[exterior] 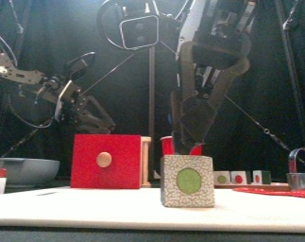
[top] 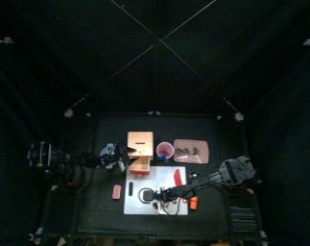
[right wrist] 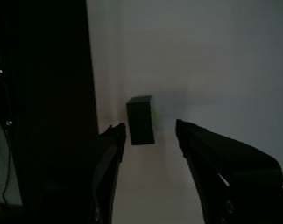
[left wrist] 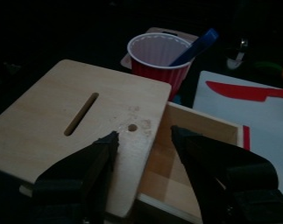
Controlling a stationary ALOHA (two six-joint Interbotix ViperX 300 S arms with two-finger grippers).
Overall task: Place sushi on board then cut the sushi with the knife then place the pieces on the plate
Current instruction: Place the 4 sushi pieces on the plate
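Dark-green sushi piece stands on the white board, toward the table's front edge. We see the right tool straight above it, jaws apart, piece lined up with the gap. Right arm is nearer; left tool, also apart, is over the wooden box.

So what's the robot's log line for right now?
right gripper: open, above dark green toy sushi block on white cutting board | left gripper: open, over pale wooden box | red toy knife: on board, not held
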